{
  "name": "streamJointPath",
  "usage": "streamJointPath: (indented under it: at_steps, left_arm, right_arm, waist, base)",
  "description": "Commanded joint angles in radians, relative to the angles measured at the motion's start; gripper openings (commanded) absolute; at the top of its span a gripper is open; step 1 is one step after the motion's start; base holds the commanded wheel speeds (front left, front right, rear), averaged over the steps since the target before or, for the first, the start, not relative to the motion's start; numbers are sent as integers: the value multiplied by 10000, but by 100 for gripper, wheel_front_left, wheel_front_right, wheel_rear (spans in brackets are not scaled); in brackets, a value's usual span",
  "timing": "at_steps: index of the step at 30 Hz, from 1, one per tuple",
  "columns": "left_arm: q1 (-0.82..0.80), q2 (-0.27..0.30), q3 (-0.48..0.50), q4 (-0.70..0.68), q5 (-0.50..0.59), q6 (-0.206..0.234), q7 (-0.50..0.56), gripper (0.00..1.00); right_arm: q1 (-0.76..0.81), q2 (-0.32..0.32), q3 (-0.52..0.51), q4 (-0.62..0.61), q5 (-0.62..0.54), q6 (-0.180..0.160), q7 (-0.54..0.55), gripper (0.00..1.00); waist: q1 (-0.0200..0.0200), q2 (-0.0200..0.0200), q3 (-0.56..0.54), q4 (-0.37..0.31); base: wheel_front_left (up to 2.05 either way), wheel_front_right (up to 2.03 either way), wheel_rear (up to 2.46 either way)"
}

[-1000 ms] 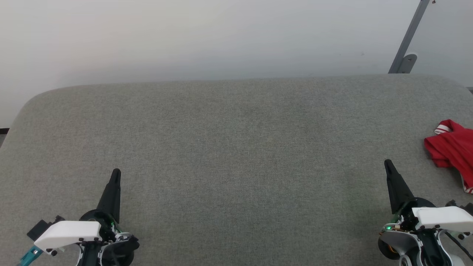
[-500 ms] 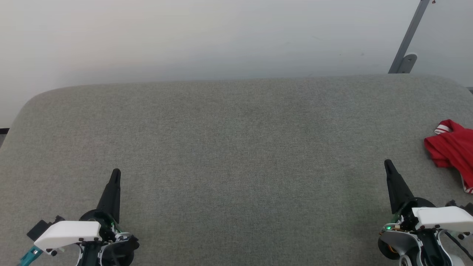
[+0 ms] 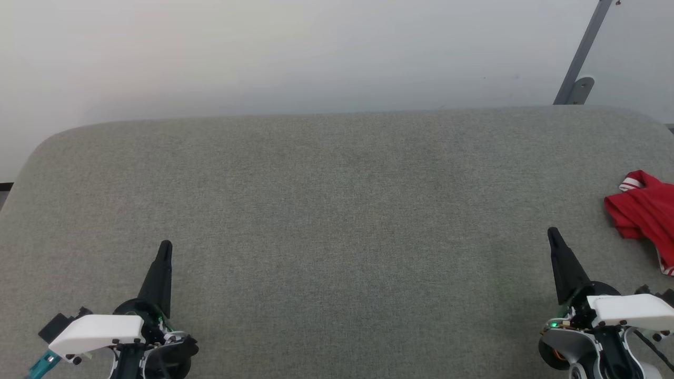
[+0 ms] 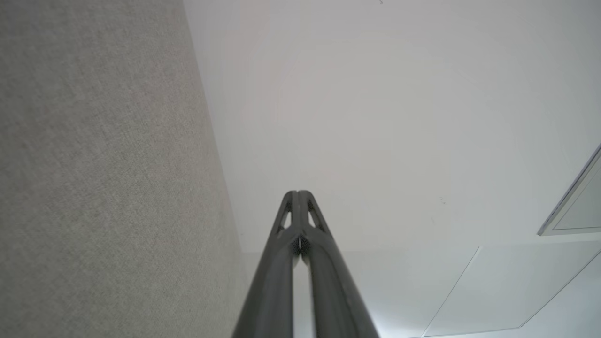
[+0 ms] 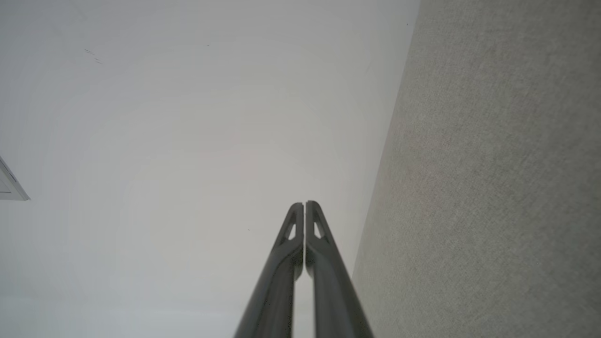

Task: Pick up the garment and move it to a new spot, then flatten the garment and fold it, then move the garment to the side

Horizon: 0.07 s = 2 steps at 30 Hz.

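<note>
Though crumpled (cropped), garment (image 3: 645, 213) lengthwise near-far.

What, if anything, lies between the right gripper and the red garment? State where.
Nothing visible does. The right gripper, jaws shut, sits over the bare grey padded surface; the garment lies crumpled to its right at the head view's edge, with bare surface between them.

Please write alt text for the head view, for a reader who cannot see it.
A crumpled red garment lies at the right edge of a grey table. The left gripper and right gripper sit at the bottom corners, jaws shut, empty.
</note>
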<state>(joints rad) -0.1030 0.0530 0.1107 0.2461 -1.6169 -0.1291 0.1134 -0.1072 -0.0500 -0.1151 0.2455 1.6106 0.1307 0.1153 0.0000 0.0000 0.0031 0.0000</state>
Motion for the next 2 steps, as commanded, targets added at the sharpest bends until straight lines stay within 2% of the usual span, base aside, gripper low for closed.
streamJointPath:
  at_steps: [1, 2]
  left_arm:
    - [-129, -15, 28, -4, 46, -28, 12, 0]
    - [-129, -14, 29, -4, 46, -28, 13, 0]
  right_arm:
    - [-46, 16, 3, 9, 34, 0, 7, 0]
    - [-46, 16, 2, 6, 34, 0, 7, 0]
  waist:
    - [0, 0, 0, 0]
    - [0, 0, 0, 0]
  base:
    - [0, 0, 0]
    - [0, 0, 0]
